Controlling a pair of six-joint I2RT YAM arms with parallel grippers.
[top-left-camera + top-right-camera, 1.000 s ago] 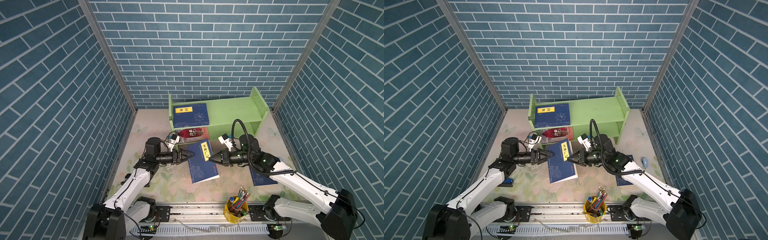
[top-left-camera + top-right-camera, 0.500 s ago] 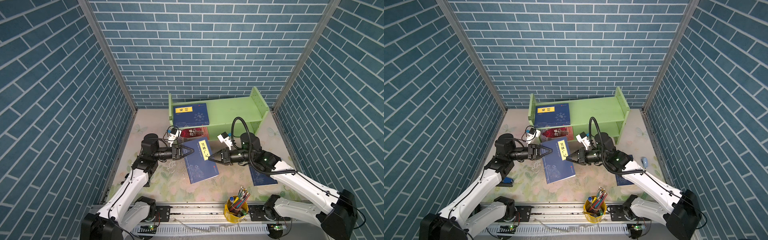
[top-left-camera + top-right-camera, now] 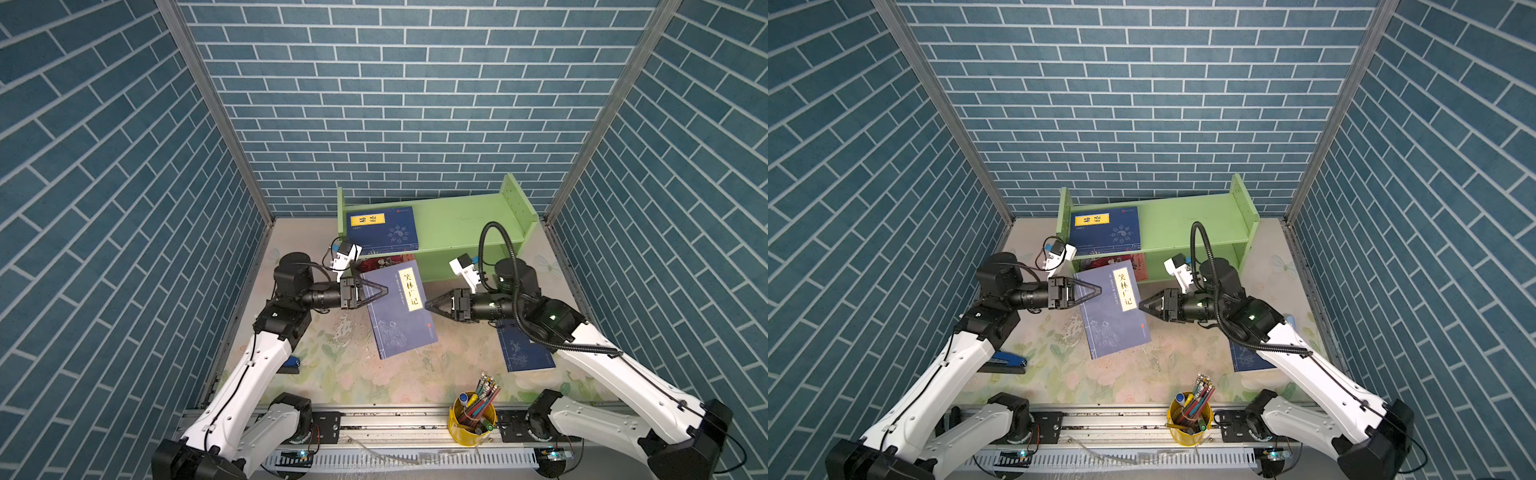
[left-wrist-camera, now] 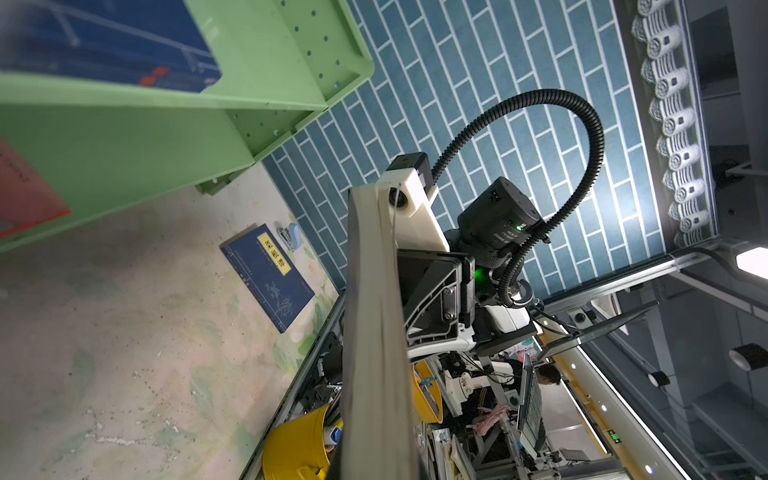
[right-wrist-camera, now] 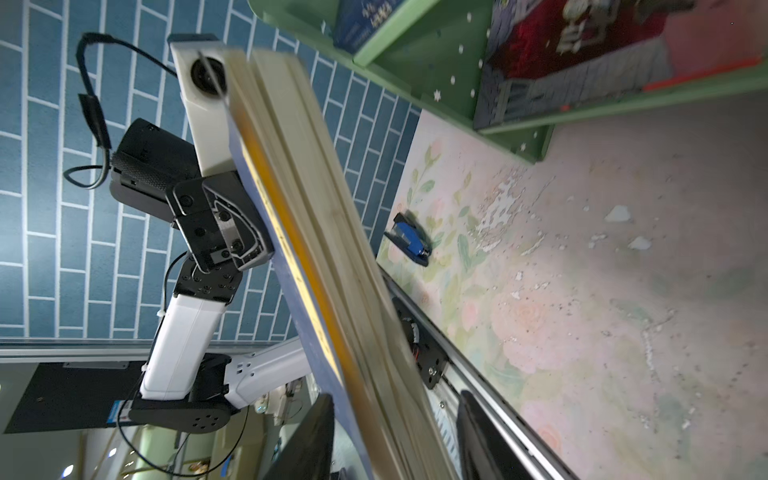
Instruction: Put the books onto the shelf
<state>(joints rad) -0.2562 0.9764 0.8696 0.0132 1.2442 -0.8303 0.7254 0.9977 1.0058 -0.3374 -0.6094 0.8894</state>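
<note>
The book runs edge-on from eleven to six o'clock. The left gripper pinches its far edge at nine. The right gripper fingers straddle it, apart. At one o'clock, the shelf holds a red book. A stapler lies centre on the mat.

your shelf is a low, light-green two-tier rack with taller peg-holed end panels, standing against the back wall. the upper-tier book, navy with a yellow label, lies flat and cover up at the left end of the top tier. the red-and-grey book lies on the lower tier beneath it, partly hidden. the lifted book, navy with a yellow label, hangs tilted above the table before the shelf, its left edge pinched in the left gripper. the table book, also navy, lies flat to the right.
</note>
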